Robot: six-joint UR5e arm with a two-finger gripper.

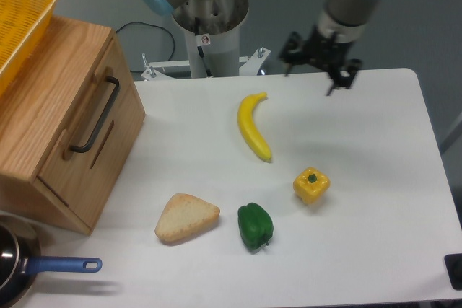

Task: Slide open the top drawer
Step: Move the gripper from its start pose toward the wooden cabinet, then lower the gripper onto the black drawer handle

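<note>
The top drawer (108,131) is a light oak panel in the wooden cabinet at the left of the table. It sits flush with the cabinet, shut. Its long black bar handle (96,115) runs across the front. My gripper (311,77) hangs at the back of the table, right of centre, far from the handle. Its black fingers (289,57) stand apart, open, and hold nothing.
A yellow plastic basket (22,19) rests on the cabinet's top. On the white table lie a banana (253,126), a yellow pepper (311,185), a green pepper (255,226) and a bread piece (186,218). A blue-handled pan (29,268) sits at the front left. The robot's base (209,34) stands at the back.
</note>
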